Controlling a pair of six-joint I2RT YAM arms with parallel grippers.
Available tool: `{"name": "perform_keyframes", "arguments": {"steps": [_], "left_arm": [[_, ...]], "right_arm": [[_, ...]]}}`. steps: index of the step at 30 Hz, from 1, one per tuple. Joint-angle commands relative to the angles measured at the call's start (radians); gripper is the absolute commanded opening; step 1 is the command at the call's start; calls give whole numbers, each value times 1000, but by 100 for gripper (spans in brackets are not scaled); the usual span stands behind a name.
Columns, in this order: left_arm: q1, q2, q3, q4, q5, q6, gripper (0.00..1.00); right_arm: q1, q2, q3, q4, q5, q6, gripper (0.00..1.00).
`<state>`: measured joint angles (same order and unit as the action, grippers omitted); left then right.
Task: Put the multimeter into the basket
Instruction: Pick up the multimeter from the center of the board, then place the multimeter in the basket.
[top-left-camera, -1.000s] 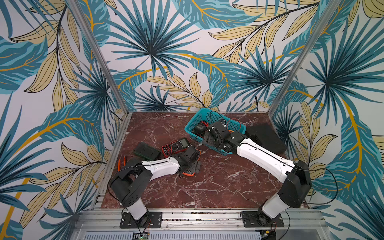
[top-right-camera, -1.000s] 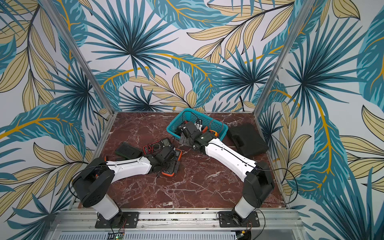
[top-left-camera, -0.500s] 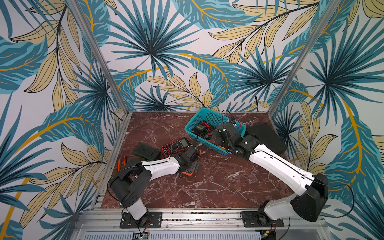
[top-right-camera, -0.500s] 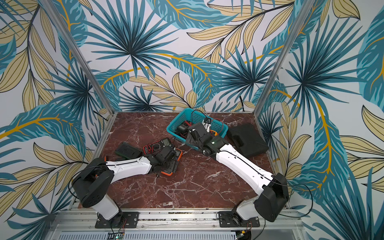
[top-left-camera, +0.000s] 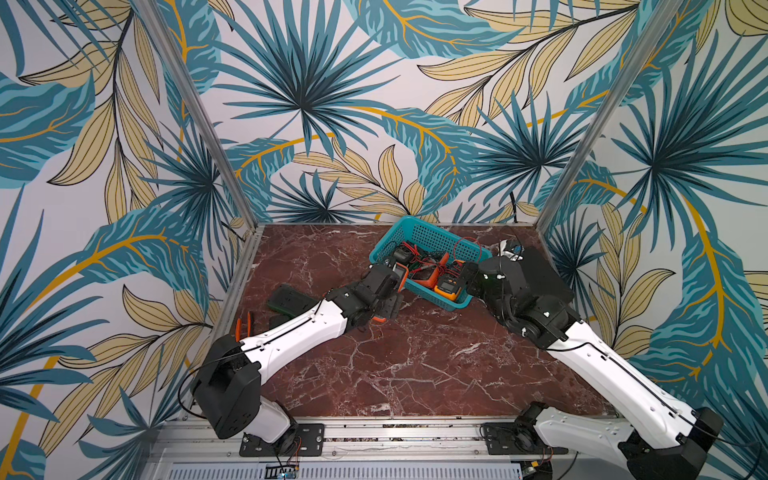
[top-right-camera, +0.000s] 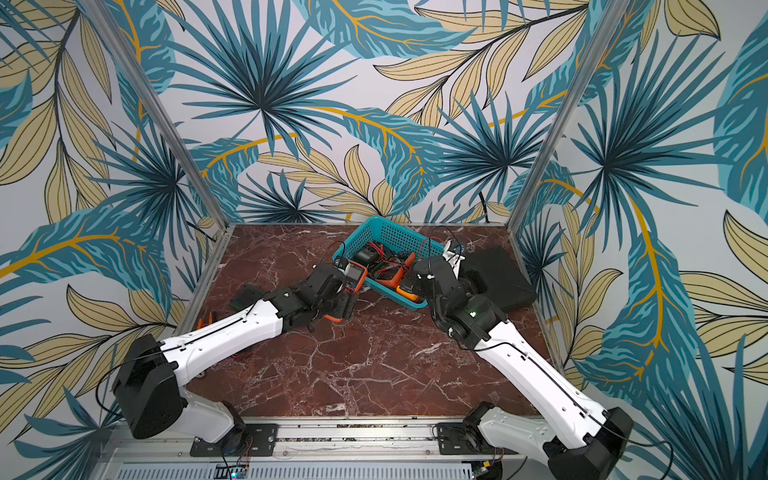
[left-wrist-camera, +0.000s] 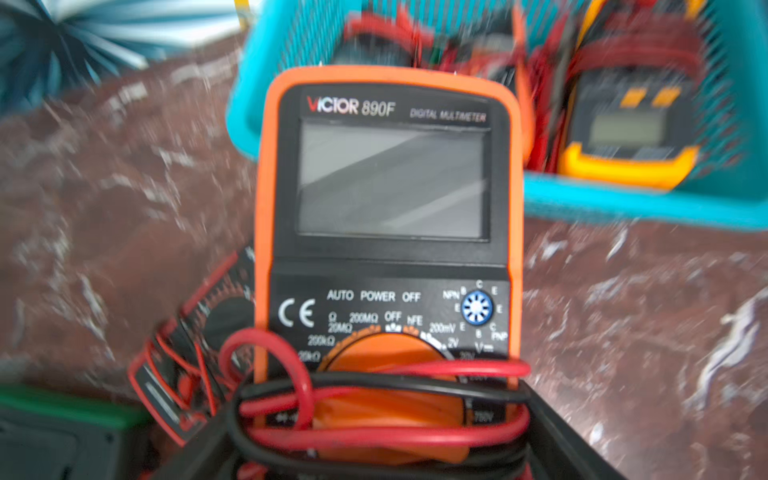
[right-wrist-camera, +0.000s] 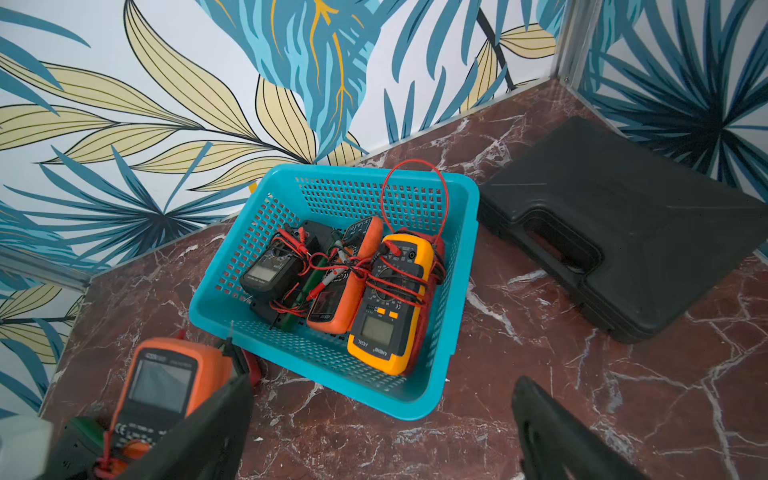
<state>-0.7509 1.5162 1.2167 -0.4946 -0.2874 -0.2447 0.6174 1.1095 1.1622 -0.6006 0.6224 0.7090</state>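
Multimeter (left-wrist-camera: 390, 199), orange-cased with red and black leads (left-wrist-camera: 374, 415) wound round it, sits clamped at its lower end in the left gripper (left-wrist-camera: 386, 432), just outside a corner of the basket (right-wrist-camera: 365, 171), not in it; other meters (right-wrist-camera: 386, 307) lie inside; the right gripper (right-wrist-camera: 382, 395) hovers nearby, fingers spread wide, empty.

Left wrist view: multimeter (left-wrist-camera: 386, 232) lower end ran off the frame under coiled leads (left-wrist-camera: 457, 368). Basket (left-wrist-camera: 623, 203) behind it was blurred, though a yellow meter and red leads inside could be made out. Right wrist view: right gripper (right-wrist-camera: 384, 386) fingers were cropped at the edge, and one masked the multimeter's dial. Black case (right-wrist-camera: 623, 232) was clipped too.
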Motion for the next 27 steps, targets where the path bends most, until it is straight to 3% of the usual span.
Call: {"name": "perform_keyframes", "arguments": {"steps": [1,12,20,27], "left_arm": [[13,63,178,47,-13,89,0],[88,456,629,47,223,153,0],[95,631,785,28,378,130,0],[95,744,893,-25,428,114,0]], "right_arm": [[-3,-15,-27,-2,40,-23,99],[-2,-67,-49,-2,108,-40,99],[-3,-81,-44,1,138,-52,99],[-4,-59,-39,4,116,-50,99]]}}
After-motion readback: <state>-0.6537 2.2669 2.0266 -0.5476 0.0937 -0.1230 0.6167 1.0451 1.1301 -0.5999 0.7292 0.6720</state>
